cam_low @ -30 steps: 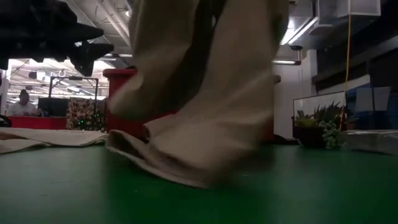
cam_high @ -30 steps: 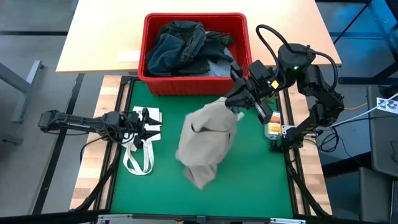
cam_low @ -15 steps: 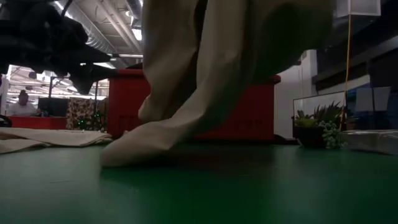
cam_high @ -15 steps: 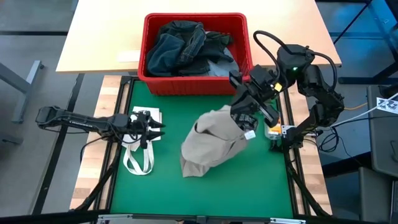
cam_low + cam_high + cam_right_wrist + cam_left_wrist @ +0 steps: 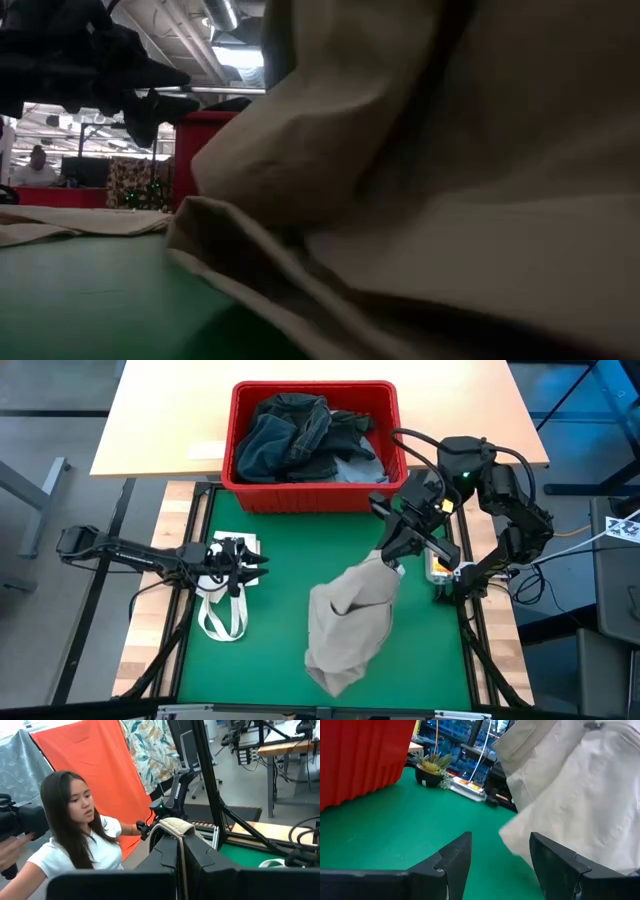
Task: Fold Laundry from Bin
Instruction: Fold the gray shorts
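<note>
The right pincer (image 5: 392, 556), clamped on a bunched edge of the soft, limp beige trousers (image 5: 350, 622) draping onto the green worktop (image 5: 270, 660), needs a second hold at the waistband from the open left pincer (image 5: 255, 566).

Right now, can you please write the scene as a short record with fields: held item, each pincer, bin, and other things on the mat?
held item: beige trousers, hanging from the right pincer, lower part bunched on the green mat
right pincer: shut on the trousers' upper edge, above the mat's right side
left pincer: open, holding nothing, over the white tote bag
bin: red, at the mat's far edge, dark jeans heaped inside
</note>
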{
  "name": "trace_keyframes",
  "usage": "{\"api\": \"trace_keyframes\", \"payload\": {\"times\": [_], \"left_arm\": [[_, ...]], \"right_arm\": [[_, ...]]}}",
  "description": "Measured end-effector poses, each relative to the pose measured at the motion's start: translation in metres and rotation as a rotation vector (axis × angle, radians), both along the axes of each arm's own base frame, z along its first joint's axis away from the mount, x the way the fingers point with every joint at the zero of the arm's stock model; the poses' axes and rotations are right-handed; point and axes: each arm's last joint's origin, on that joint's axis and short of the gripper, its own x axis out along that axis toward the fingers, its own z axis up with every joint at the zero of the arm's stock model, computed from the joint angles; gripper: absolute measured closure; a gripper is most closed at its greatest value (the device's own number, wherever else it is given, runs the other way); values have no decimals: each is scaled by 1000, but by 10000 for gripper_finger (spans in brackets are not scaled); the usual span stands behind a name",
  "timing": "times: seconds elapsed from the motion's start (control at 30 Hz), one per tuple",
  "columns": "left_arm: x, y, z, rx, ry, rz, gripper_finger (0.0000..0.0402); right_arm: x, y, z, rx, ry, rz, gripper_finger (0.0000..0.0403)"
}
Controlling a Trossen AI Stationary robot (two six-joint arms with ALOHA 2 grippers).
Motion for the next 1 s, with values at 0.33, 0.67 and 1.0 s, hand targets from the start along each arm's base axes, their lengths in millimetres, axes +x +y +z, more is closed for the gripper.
{"api": "trace_keyframes", "payload": {"times": [0.33, 0.67, 1.0], "left_arm": [[19, -6, -10, -100, 60, -27, 208], [65, -17, -5, 6, 162, -102, 208], [103, -22, -1, 137, 187, -173, 208]], "right_arm": [[0, 0, 0, -1, 2, 0, 395], [0, 0, -2, 4, 17, 0, 395], [0, 0, -2, 4, 16, 0, 395]]}}
